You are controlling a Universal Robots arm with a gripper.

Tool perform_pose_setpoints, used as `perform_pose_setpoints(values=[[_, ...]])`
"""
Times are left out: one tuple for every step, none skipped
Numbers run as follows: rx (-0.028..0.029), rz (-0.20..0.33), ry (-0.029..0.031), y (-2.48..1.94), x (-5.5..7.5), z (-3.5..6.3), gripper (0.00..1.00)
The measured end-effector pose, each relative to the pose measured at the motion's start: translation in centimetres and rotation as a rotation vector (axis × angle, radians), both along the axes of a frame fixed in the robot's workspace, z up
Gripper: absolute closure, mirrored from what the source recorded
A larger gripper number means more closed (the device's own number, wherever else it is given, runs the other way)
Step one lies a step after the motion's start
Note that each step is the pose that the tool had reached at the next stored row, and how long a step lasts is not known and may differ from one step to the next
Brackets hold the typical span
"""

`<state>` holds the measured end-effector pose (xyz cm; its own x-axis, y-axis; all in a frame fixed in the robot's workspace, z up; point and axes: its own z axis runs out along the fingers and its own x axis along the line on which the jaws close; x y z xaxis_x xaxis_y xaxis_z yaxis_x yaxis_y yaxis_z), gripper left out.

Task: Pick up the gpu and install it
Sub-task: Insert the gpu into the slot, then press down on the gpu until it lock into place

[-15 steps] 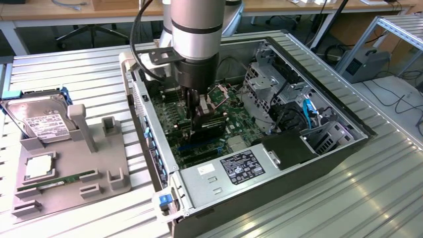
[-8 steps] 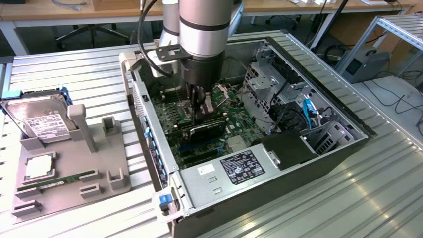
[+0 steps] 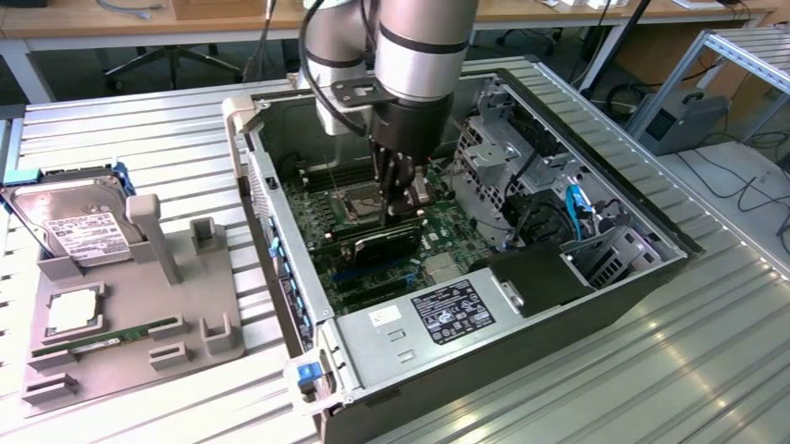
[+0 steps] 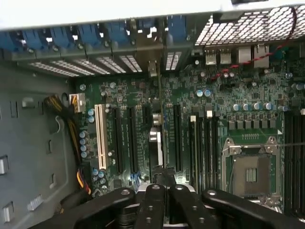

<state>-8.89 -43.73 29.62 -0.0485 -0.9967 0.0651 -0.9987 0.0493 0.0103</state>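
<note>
One gripper [image 3: 398, 205] hangs inside the open computer case [image 3: 642, 277], its fingers drawn together just above the upper edge of the gpu [image 3: 376, 242], which stands on edge over the motherboard [image 3: 370, 268], its black face toward the exterior view's bottom. In the wrist view the black finger links [image 4: 157, 205] meet at the middle, above the card's thin top edge [image 4: 156, 143], which runs away from the camera between two long black expansion slots [image 4: 177, 138]. Whether the card's lower edge is fully seated in a slot cannot be told.

Room around the gripper is tight. On the exterior view's right the grey drive cage [image 3: 494, 162] rises close to the arm; a black part [image 3: 537, 277] sits lower on that side, with blue-tipped cables [image 3: 574, 208] between. Just behind the gripper lies the open processor socket [image 3: 358, 199]. Toward the exterior view's left the case's perforated rear wall [image 3: 265, 222] stands upright, with blue slot clips [image 4: 71, 36] along it in the wrist view. A white slot [image 4: 100, 138] and yellow-black cable bundle [image 4: 71, 138] lie farther from the card.

Outside the case, well apart on the ribbed metal table [image 3: 148, 139], a grey fixture [image 3: 136, 305] holds a hard drive [image 3: 74, 222] and a narrow green RAM stick [image 3: 111, 338].
</note>
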Motion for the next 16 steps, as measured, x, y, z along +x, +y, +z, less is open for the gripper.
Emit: perform_pose_setpoints(values=[[0.0000,0.001,0.0051,0.00,0.5,0.00,0.89],[0.0001,0.002,0.0099,0.00,0.9,0.00,0.89],[0.0001,0.003,0.0153,0.00,1.4,-0.01,0.89],[0.0001,0.003,0.0184,0.00,1.6,-0.01,0.89],[0.0000,0.003,0.0202,0.00,1.7,-0.01,0.89],[-0.0002,0.003,0.0201,0.00,1.7,0.00,0.89],[-0.0001,0.003,0.0201,0.00,1.7,-0.01,0.89],[-0.0002,0.003,0.0202,0.00,1.7,0.00,0.89],[-0.0001,0.003,0.0202,0.00,1.7,0.00,0.89],[-0.0001,0.003,0.0202,0.00,1.7,0.00,0.89],[-0.0002,0.003,0.0202,0.00,1.7,0.00,0.89],[-0.0001,0.003,0.0202,0.00,1.7,0.00,0.89],[-0.0002,0.003,0.0202,0.00,1.7,0.00,0.89],[-0.0002,0.003,0.0202,0.00,1.7,0.00,0.89],[-0.0002,0.003,0.0201,0.00,1.4,-0.03,0.89],[-0.0005,0.003,0.0202,0.00,0.5,-0.16,0.89]])
